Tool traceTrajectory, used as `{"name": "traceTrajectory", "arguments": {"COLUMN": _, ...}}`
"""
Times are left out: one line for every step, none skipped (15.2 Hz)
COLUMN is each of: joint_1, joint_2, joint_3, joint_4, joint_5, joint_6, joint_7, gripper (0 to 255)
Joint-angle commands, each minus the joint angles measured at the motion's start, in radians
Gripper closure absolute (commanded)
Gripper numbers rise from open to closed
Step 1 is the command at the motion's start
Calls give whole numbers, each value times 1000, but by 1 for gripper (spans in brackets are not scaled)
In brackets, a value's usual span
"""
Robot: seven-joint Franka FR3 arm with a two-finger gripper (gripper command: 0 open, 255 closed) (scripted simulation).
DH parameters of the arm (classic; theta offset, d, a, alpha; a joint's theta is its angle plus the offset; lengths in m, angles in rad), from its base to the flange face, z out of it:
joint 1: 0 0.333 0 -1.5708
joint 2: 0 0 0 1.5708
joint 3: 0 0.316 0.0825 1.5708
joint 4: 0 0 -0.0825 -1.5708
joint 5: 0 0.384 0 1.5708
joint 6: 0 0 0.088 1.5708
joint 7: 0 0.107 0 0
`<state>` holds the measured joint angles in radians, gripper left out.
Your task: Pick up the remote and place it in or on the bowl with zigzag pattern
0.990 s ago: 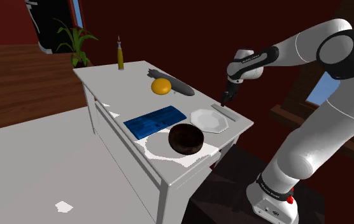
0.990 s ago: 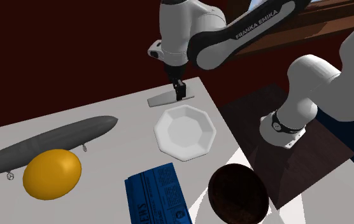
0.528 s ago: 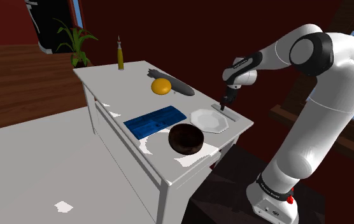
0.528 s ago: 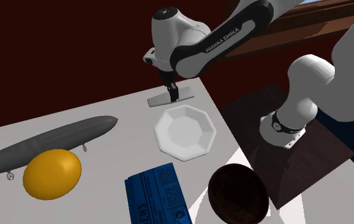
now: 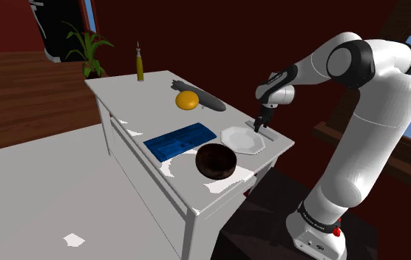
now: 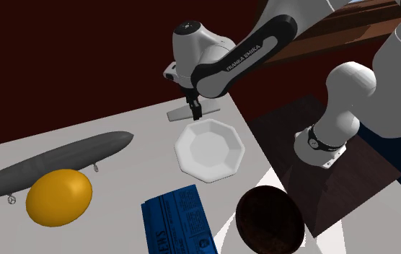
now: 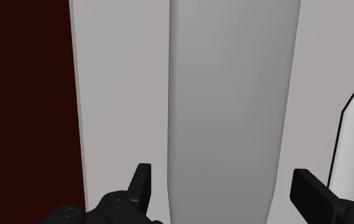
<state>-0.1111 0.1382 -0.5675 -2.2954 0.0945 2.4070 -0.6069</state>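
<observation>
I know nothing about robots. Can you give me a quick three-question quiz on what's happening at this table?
1. True or false: the gripper is open, a finger on each side of the grey remote.
2. What lies right beside the remote? A an orange, B the white bowl, C a blue book.
3. How many bowls stand on the table?
Key: 1 true; 2 B; 3 two, the white bowl and the dark bowl.

Orange ball (image 5: 187,100) beside grey airship model (image 5: 211,103), blue book (image 5: 180,139), yellow bottle (image 5: 140,66) at white table's (image 5: 123,96) corner, potted plant (image 5: 87,44)
</observation>
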Motion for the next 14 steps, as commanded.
{"name": "traceTrajectory", "arguments": {"joint_1": -1, "joint_2": 1, "joint_3": 0, "joint_4": -1, "joint_5": 1, "joint_6": 2, "joint_7": -1, "gripper": 0}}
{"name": "traceTrajectory", "arguments": {"joint_1": -1, "joint_2": 1, "joint_3": 0, "joint_4": -1, "joint_5": 1, "joint_6": 2, "joint_7": -1, "gripper": 0}}
{"name": "traceTrajectory", "arguments": {"joint_1": -1, "joint_2": 1, "joint_3": 0, "joint_4": -1, "joint_5": 1, "joint_6": 2, "joint_7": -1, "gripper": 0}}
{"name": "traceTrajectory", "arguments": {"joint_1": -1, "joint_2": 1, "joint_3": 0, "joint_4": -1, "joint_5": 1, "joint_6": 1, "joint_7": -1, "gripper": 0}}
{"name": "traceTrajectory", "arguments": {"joint_1": -1, "joint_2": 1, "joint_3": 0, "joint_4": -1, "joint_5": 1, "joint_6": 1, "joint_7": -1, "gripper": 255}}
{"name": "traceTrajectory", "arguments": {"joint_1": -1, "joint_2": 1, "joint_3": 0, "joint_4": -1, "joint_5": 1, "joint_6": 1, "joint_7": -1, "gripper": 255}}
{"name": "traceTrajectory", "arguments": {"joint_1": -1, "joint_2": 1, "joint_3": 0, "joint_4": -1, "joint_5": 1, "joint_6": 1, "joint_7": -1, "gripper": 255}}
{"name": "traceTrajectory", "arguments": {"joint_1": -1, "joint_2": 1, "joint_3": 0, "joint_4": -1, "joint_5": 1, "joint_6": 1, "joint_7": -1, "gripper": 255}}
{"name": "traceTrajectory", "arguments": {"joint_1": -1, "joint_2": 1, "joint_3": 0, "joint_4": -1, "joint_5": 1, "joint_6": 1, "joint_7": -1, "gripper": 255}}
{"name": "traceTrajectory", "arguments": {"joint_1": -1, "joint_2": 1, "joint_3": 0, "joint_4": -1, "joint_5": 1, "joint_6": 1, "joint_7": -1, "gripper": 255}}
{"name": "traceTrajectory", "arguments": {"joint_1": -1, "joint_2": 1, "joint_3": 0, "joint_4": -1, "joint_5": 1, "joint_6": 1, "joint_7": -1, "gripper": 255}}
{"name": "traceTrajectory", "arguments": {"joint_1": -1, "joint_2": 1, "joint_3": 0, "joint_4": -1, "joint_5": 1, "joint_6": 1, "joint_7": -1, "gripper": 255}}
{"name": "traceTrajectory", "arguments": {"joint_1": -1, "joint_2": 1, "joint_3": 0, "joint_4": -1, "joint_5": 1, "joint_6": 1, "joint_7": -1, "gripper": 255}}
{"name": "traceTrajectory", "arguments": {"joint_1": -1, "joint_2": 1, "joint_3": 0, "joint_4": -1, "joint_5": 1, "joint_6": 2, "joint_7": -1, "gripper": 255}}
